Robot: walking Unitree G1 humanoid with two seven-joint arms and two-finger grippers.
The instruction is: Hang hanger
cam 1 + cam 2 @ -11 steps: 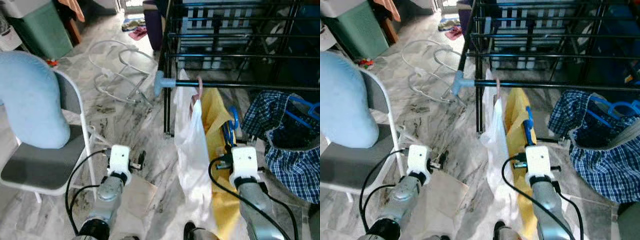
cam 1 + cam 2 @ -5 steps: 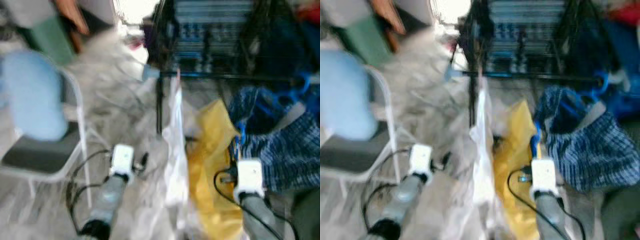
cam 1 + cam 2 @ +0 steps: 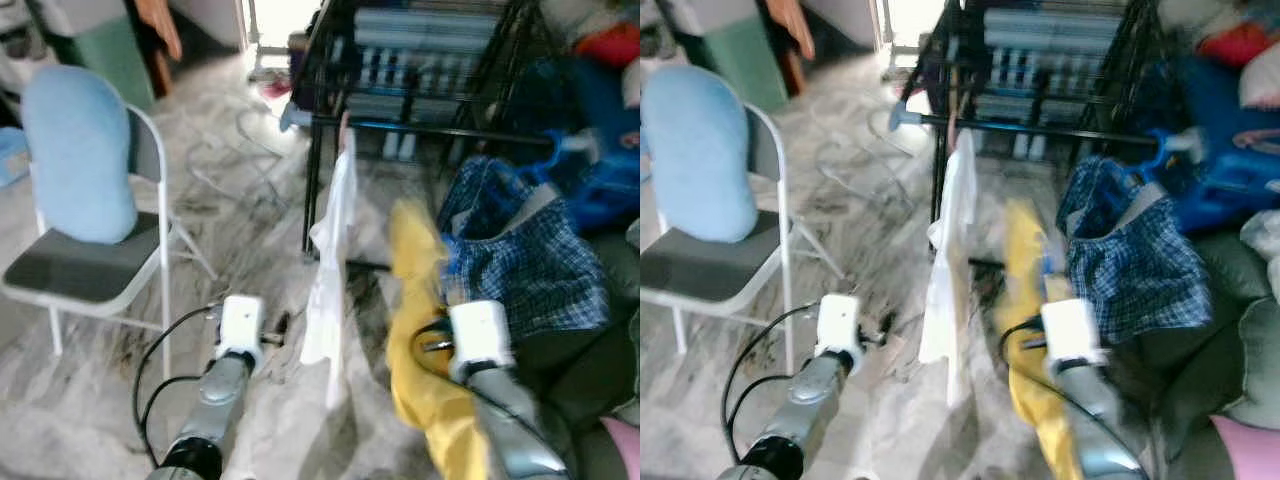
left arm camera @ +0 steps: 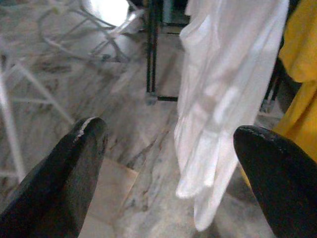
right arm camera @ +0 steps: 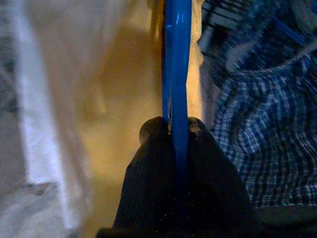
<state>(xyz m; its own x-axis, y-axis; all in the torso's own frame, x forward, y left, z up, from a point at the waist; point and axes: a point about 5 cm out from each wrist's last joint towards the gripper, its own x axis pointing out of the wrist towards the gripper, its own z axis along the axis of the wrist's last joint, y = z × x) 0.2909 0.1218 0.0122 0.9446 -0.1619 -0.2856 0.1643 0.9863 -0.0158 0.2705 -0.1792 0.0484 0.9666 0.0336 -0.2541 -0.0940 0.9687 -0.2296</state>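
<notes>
Hanger, blue and carrying a yellow garment, sat clamped in the right gripper, and probably needed lifting squarely onto the rack's black rail.

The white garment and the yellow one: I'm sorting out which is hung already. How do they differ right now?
The white garment hangs from the black rack rail, free of both grippers; the yellow garment is off the rail, on a blue hanger clamped in the right gripper. The white one looks sharp, the yellow one blurred. The open left gripper holds neither. Both dangle side by side above the marble floor.
</notes>
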